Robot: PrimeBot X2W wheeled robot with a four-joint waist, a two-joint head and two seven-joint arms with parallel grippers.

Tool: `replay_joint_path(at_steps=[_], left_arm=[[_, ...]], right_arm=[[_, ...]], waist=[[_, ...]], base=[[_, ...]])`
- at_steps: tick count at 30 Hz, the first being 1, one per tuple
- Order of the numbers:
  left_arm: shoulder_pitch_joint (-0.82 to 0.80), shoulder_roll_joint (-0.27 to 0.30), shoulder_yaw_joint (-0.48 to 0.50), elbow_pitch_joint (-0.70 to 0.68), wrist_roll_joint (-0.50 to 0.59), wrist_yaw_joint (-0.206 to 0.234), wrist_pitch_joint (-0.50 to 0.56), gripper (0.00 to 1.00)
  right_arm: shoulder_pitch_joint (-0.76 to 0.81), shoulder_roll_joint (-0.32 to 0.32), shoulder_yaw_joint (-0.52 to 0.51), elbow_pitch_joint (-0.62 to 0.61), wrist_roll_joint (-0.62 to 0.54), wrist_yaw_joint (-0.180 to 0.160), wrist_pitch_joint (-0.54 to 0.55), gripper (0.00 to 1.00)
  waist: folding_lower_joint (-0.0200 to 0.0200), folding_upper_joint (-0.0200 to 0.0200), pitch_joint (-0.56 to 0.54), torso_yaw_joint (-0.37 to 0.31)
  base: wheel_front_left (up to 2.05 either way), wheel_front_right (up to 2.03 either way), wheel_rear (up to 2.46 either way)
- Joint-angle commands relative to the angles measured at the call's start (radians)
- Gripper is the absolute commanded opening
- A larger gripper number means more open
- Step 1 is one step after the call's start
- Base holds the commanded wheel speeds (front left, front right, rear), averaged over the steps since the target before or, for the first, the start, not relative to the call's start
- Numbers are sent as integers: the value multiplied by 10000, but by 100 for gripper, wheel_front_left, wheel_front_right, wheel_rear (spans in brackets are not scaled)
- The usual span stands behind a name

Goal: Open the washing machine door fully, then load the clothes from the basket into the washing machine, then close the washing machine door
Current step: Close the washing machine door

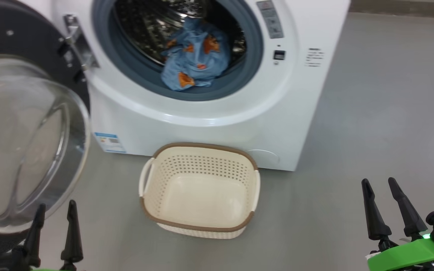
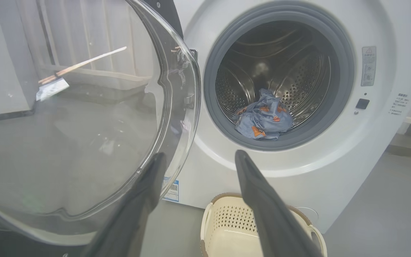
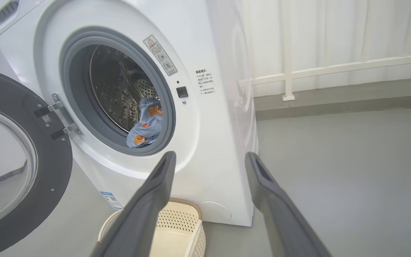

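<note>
The washing machine stands with its round black door swung wide to the left, glass bowl bulging outward. The clothes, blue with orange bears, lie at the drum mouth on the grey gasket, also seen as clothes and clothes. The cream basket sits empty on the floor before the machine. My left gripper is open at lower left, just beside the door glass. My right gripper is open at lower right, clear of the basket. Both hold nothing.
Grey floor spreads to the right of the machine. A white railing and curtain run along the wall beyond it. The door takes up the left side, close to my left fingers.
</note>
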Motion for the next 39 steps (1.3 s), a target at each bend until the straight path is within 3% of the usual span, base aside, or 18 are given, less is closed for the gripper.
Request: replay_joint_path(at_steps=[1,20,28,39], left_arm=[[37,122,390,-318,18,8,-61,100],[510,-274,664,-379,-34,8,-61,100],[858,-527,1525,-802,-119,8,-61,100],[1096,-714,1941,-1141,-193,8,-61,100]], right_arm=[[26,-242,275,-203,23,56,-78,100],[-289,-585,1054,34,142,56,-78,100],[-1024,-841,1930,323,287,56,-78,100],[-1532,-1067,2489,588,438,56,-78,100]], waist=[[0,0,-125,466],[0,0,-223,3386],[0,0,64,3624],[0,0,313,3707]], base=[[0,0,0],[0,0,0],[0,0,0],[0,0,0]])
